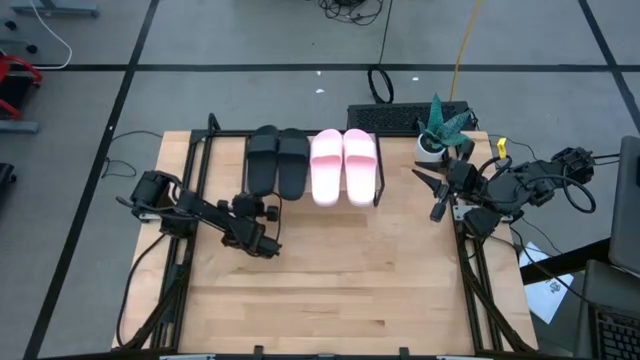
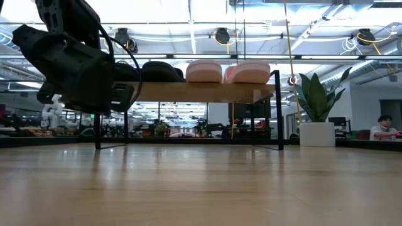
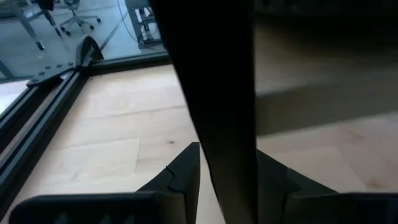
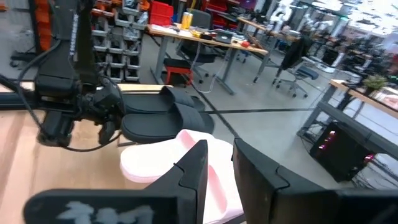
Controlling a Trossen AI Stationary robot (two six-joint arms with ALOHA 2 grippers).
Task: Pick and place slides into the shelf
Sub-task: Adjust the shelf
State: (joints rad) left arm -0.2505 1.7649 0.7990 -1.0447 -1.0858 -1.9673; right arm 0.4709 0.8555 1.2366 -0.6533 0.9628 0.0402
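Observation:
All the slides lie on the shelf [image 2: 207, 92] with their soles on its board, at the table's far side. The two black ones [image 1: 263, 160] [image 1: 293, 163] are on the left and the two pink ones [image 1: 327, 165] [image 1: 359, 163] on the right. My left gripper [image 1: 262, 207] is level with the shelf top, at the near end of the leftmost black slide, pointing toward the far edge. It looms at the left of the low view [image 2: 81, 69]. My right gripper [image 1: 435, 195] waits part open over the table's right edge, beside the pink slides [image 4: 161, 162]. My left gripper [image 3: 229, 155] has a broad black strip [image 3: 227, 124] filling the narrow gap between its two fingers. The strip runs straight ahead from them. The high view puts the fingers at the leftmost black slide's heel end [image 1: 262, 194], coming level from the near side. Which part they pinch I cannot tell.
A potted plant [image 1: 437, 130] stands at the shelf's right end and a keyboard [image 1: 400, 117] lies beyond the far edge. Black frame rails run along the table's left [image 1: 190, 200] and right [image 1: 470, 270] sides. Bare wood [image 1: 330, 290] spreads toward the near edge. A person [image 2: 383, 125] sits in the room behind.

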